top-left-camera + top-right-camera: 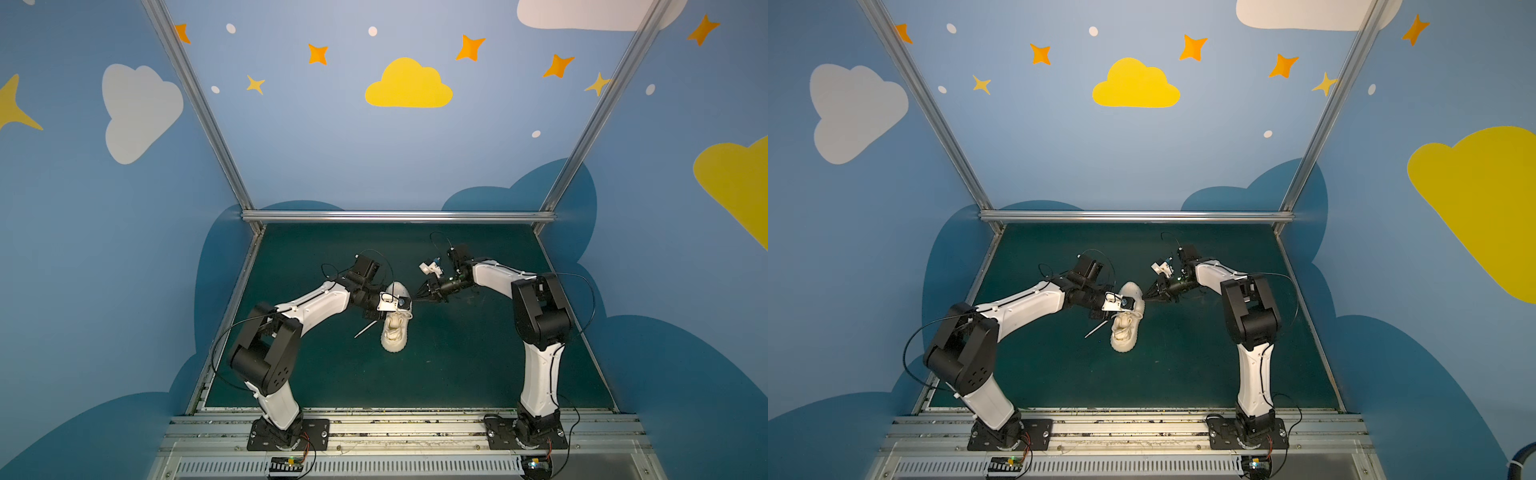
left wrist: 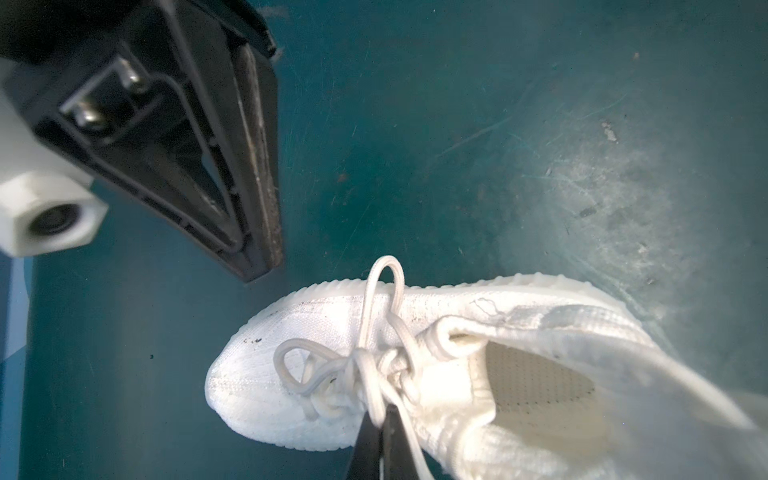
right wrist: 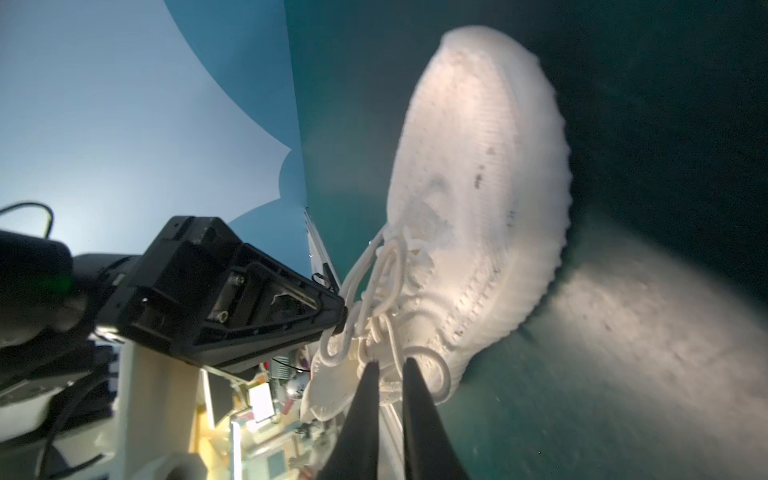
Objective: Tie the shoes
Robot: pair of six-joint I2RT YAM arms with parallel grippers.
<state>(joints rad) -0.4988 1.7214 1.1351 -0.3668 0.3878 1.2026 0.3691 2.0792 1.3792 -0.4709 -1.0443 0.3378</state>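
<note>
A cream knit shoe (image 1: 395,334) (image 1: 1125,336) lies mid-mat in both top views. Its laces (image 2: 328,365) form a loose knot over the tongue, and one loop (image 2: 386,270) sticks up past the sole edge. My left gripper (image 2: 380,419) is shut on a lace strand beside the knot; the right wrist view shows it too (image 3: 337,316), pinching the laces. My right gripper (image 1: 417,297) (image 1: 1145,297) (image 3: 390,362) hovers just off the shoe's side, fingertips nearly together and holding nothing. One lace end (image 1: 365,329) trails left onto the mat.
The dark green mat (image 1: 457,365) has a scuffed pale patch (image 2: 602,187) beside the shoe. An aluminium rail (image 1: 399,216) bounds the back, and blue painted walls stand on either side. Both arm bases sit on the front rail (image 1: 399,424).
</note>
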